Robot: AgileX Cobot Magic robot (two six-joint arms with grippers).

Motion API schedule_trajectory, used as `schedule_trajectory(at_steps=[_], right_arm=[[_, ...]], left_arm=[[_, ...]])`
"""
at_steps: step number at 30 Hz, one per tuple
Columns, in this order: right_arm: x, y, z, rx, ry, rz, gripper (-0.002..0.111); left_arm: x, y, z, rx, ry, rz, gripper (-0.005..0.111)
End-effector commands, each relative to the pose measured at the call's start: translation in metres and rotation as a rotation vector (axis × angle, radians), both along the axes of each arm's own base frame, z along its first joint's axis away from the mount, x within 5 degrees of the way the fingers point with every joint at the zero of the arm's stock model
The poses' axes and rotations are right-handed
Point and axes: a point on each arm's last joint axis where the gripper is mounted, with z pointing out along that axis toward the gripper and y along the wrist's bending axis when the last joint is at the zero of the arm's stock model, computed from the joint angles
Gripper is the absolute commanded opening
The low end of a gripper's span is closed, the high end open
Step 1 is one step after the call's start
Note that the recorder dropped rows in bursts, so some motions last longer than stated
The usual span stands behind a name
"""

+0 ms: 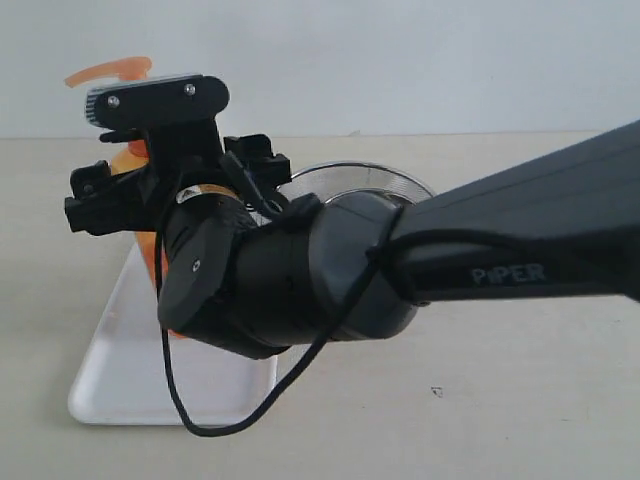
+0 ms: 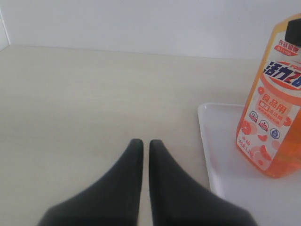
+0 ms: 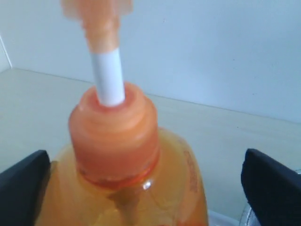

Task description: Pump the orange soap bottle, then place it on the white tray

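Note:
The orange soap bottle (image 2: 275, 117) stands upright on the white tray (image 2: 221, 141), its label facing the left wrist camera. In the exterior view only its pump head (image 1: 110, 72) and a strip of its body show behind the right arm. My right gripper (image 3: 148, 188) reaches across to the left and straddles the bottle's shoulder (image 3: 122, 188) just below the collar. It is open, with clear space beside one finger (image 3: 273, 188). The white stem (image 3: 109, 77) stands raised. My left gripper (image 2: 142, 143) is shut and empty over bare table beside the tray.
A round steel strainer bowl (image 1: 400, 180) sits behind the right arm, right of the tray (image 1: 120, 370). The right arm's black forearm (image 1: 520, 240) spans the exterior view, and a loose cable (image 1: 200, 425) hangs over the tray's near corner.

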Motion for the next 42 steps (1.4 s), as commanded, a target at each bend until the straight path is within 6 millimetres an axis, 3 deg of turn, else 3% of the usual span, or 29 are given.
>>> schedule_trajectory(at_steps=[1, 12, 19, 28, 31, 35, 39, 42], right_arm=[[-0.011, -0.002, 0.021, -0.009, 0.017, 0.006, 0.105], [-0.048, 0.001, 0.053, -0.049, 0.016, 0.066, 0.105], [-0.068, -0.009, 0.056, -0.205, 0.044, -0.033, 0.105], [-0.105, -0.007, 0.058, -0.32, -0.018, -0.077, 0.102], [-0.116, -0.016, 0.062, -0.363, -0.058, -0.205, 0.084], [-0.129, -0.016, 0.064, -0.426, -0.066, -0.181, 0.036], [-0.129, -0.019, 0.067, -0.409, -0.04, -0.188, 0.0], [-0.13, -0.026, 0.072, -0.392, -0.037, -0.191, 0.0]], left_arm=[[0.0, 0.0, 0.0, -0.006, -0.005, 0.001, 0.005], [0.0, 0.0, 0.0, -0.006, -0.005, 0.001, 0.005], [0.0, 0.0, 0.0, -0.006, -0.005, 0.001, 0.005], [0.0, 0.0, 0.0, -0.006, -0.005, 0.001, 0.005], [0.0, 0.0, 0.0, -0.006, -0.005, 0.001, 0.005], [0.0, 0.0, 0.0, -0.006, -0.005, 0.001, 0.005], [0.0, 0.0, 0.0, -0.006, -0.005, 0.001, 0.005], [0.0, 0.0, 0.0, -0.006, -0.005, 0.001, 0.005]])
